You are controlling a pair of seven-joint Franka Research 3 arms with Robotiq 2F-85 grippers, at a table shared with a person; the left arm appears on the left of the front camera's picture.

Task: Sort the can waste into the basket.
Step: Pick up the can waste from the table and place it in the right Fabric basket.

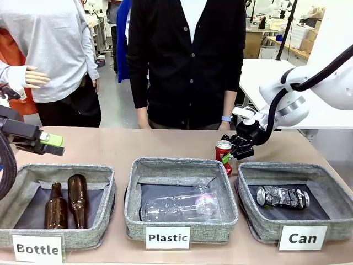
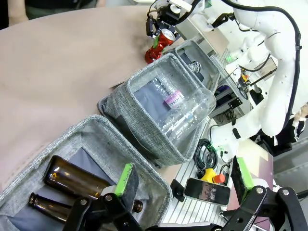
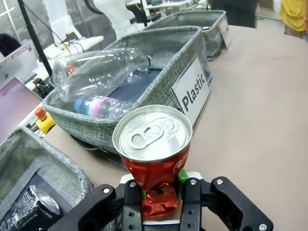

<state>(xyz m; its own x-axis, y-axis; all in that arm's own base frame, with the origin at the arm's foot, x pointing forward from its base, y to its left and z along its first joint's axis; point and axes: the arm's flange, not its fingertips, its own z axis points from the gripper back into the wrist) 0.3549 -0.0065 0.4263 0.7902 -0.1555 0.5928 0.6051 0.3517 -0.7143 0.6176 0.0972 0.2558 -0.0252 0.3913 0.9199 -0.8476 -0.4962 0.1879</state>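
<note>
Step in hand: right gripper (image 1: 234, 153) clamped on red can (image 1: 223, 150), just behind the Can basket (image 1: 331, 190); black-and-silver can (image 1: 282, 197) inside. Left gripper (image 1: 51, 143) wide, empty. Next: carry right, over the basket, release.

Glossy red metal can (image 3: 153, 144) with brushed silver top, crumpled shiny black-and-silver can (image 1: 282, 197), rough grey woven cloth basket (image 1: 331, 190) with dark matt lining, clear glossy plastic bottles (image 1: 179, 207), brown glass bottles (image 1: 78, 200), matt tan table (image 1: 138, 144), white paper labels (image 1: 302, 238)
</note>
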